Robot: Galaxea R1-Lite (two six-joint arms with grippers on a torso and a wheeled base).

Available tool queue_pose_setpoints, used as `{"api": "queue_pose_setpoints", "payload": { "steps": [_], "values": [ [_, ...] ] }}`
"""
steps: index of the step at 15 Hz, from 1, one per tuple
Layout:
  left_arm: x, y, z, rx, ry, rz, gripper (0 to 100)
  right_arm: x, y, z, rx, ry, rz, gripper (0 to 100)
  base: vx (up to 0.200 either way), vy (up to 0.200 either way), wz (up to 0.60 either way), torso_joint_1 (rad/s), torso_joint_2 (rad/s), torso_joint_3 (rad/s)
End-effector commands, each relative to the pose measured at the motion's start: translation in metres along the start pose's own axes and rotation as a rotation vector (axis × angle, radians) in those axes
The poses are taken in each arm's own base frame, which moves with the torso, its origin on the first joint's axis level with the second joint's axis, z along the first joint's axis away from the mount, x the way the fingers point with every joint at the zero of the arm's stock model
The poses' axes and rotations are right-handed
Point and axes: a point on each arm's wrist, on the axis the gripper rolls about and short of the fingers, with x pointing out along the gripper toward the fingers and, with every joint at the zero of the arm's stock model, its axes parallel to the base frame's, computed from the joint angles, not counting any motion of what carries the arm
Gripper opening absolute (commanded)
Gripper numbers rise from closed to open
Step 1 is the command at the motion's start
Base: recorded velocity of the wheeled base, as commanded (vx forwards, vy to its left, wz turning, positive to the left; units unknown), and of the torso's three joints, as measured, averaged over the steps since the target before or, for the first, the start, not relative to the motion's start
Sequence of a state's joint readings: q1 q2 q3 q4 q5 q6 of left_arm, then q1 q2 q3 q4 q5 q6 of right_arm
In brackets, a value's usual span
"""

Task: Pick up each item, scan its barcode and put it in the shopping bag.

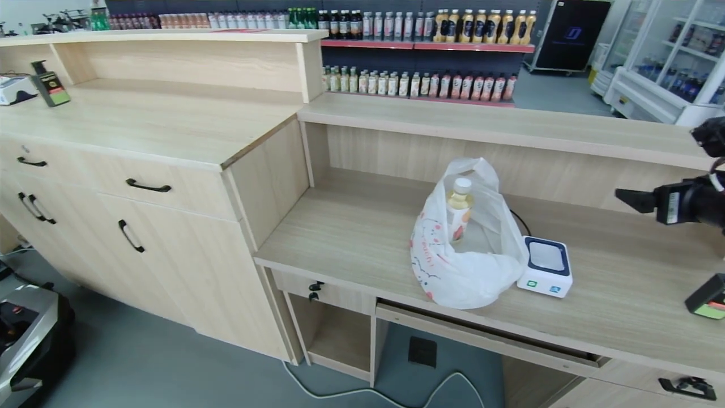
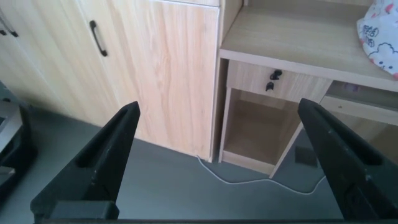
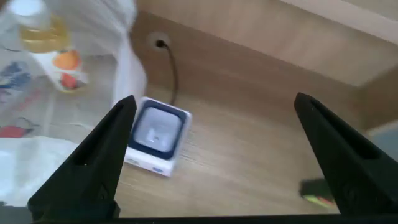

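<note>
A white plastic shopping bag (image 1: 459, 266) stands open on the lower counter, with a bottle of yellow drink (image 1: 459, 208) upright inside it. Beside the bag on its right sits the white and blue barcode scanner (image 1: 545, 266). My right gripper (image 1: 634, 200) hovers open and empty above the counter, to the right of the scanner. In the right wrist view the scanner (image 3: 155, 134), the bag (image 3: 56, 155) and the bottle (image 3: 46, 43) lie below its spread fingers (image 3: 93, 168). My left gripper (image 2: 217, 162) hangs open and empty over the floor, in front of the cabinet doors.
A dark item with a green and red label (image 1: 708, 297) lies at the counter's right edge. A cable (image 3: 171, 68) runs from the scanner to the back wall. A raised cabinet (image 1: 170, 147) stands left of the counter. Drink shelves (image 1: 425, 51) line the back.
</note>
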State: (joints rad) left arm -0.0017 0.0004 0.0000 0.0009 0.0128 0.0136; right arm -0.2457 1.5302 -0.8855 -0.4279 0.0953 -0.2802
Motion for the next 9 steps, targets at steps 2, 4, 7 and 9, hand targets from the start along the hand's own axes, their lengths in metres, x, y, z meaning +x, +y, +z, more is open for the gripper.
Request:
{"api": "queue_pose_setpoints", "payload": {
  "steps": [2,4,7,9],
  "values": [
    [0.0,0.0,0.0,0.0,-0.001,0.003,100,-0.032,-0.047,0.0,0.043,0.072,-0.225,100,0.0,0.0,-0.6,0.005,0.0,-0.005],
    [0.0,0.0,0.0,0.0,-0.001,0.003,100,-0.028,-0.074,-0.02,0.078,0.161,-0.32,100,0.0,0.0,-0.3,0.001,0.0,0.001],
    [0.0,0.0,0.0,0.0,-0.001,0.001,100,0.007,-0.123,-0.061,-0.004,0.24,-0.172,100,0.0,0.0,0.0,0.0,0.0,0.0],
    [0.0,0.0,0.0,0.0,-0.001,0.003,100,0.024,-0.143,-0.069,-0.134,0.227,-0.101,100,0.0,0.0,0.0,0.0,0.0,0.0]
  ]
}}
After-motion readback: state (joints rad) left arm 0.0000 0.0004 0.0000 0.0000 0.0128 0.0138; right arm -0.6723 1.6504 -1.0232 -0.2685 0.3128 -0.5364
